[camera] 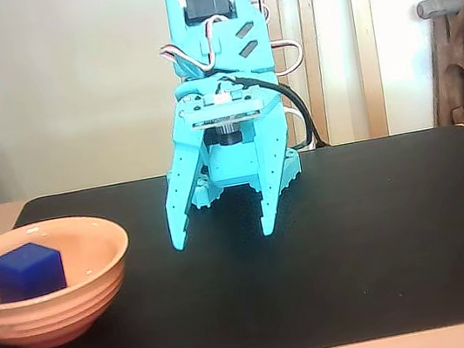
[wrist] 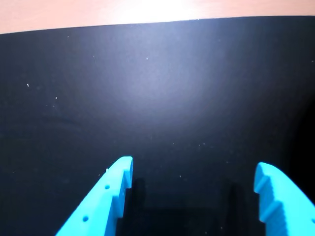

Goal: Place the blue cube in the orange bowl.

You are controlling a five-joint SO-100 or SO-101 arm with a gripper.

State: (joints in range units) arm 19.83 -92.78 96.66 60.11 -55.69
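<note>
The blue cube (camera: 27,271) rests inside the orange bowl (camera: 76,305) at the left edge of the fixed view. My turquoise gripper (camera: 224,235) hangs over the black mat near the middle, to the right of the bowl and apart from it. Its fingers point down, spread wide, with nothing between them. The wrist view shows both fingertips (wrist: 118,182) over bare black mat, the gripper (wrist: 194,172) open; neither bowl nor cube appears there.
A black mat (camera: 383,238) covers most of the light wooden table (wrist: 74,12). A brown carved panel (camera: 463,40) stands at the far right behind the table, and a pale wall with vertical slats is behind the arm.
</note>
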